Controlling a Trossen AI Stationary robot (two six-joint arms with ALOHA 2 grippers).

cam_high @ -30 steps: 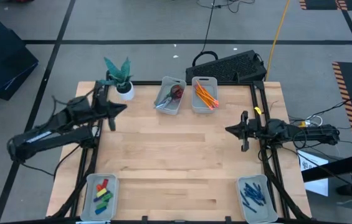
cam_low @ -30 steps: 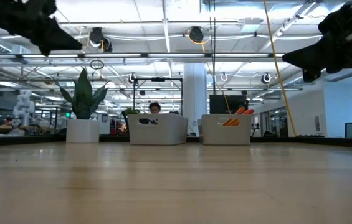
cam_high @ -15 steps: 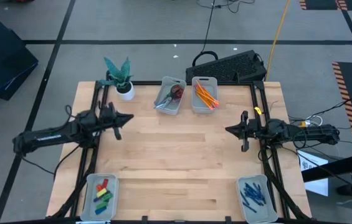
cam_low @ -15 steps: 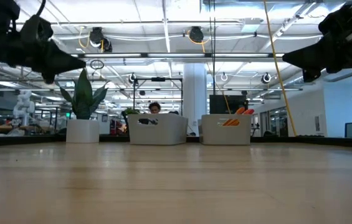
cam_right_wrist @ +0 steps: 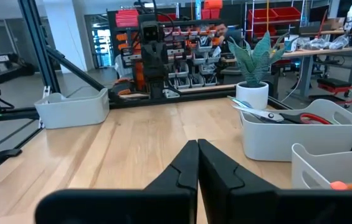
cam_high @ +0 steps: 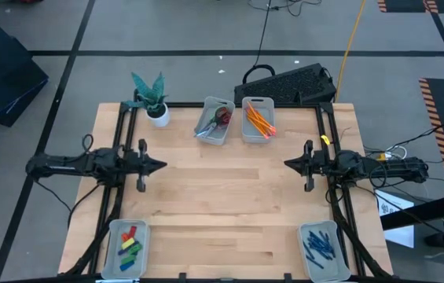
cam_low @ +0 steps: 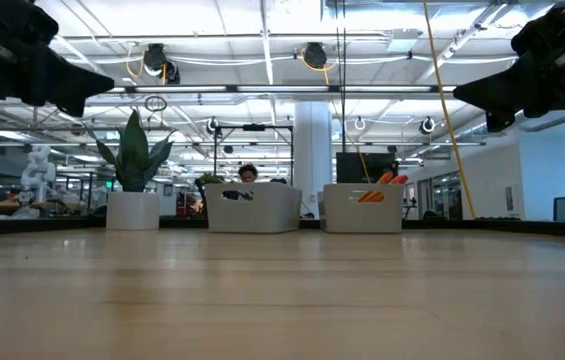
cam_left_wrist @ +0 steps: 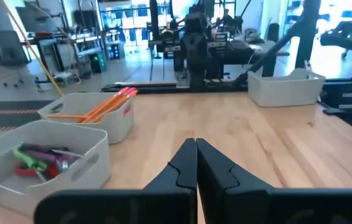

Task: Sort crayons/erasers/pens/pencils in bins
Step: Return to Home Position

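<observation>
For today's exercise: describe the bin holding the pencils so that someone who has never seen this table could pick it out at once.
Start at the table's far edge, where a potted plant and two bins stand in a row. The bin with the pencils is the last in that row, farthest from the plant. Its neighbour holds scissors, while this one holds long thin orange sticks.

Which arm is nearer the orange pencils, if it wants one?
Right. The right gripper, shut and empty, sits nearer the pencils in their bin; the left gripper, also shut, is farther off.
</observation>
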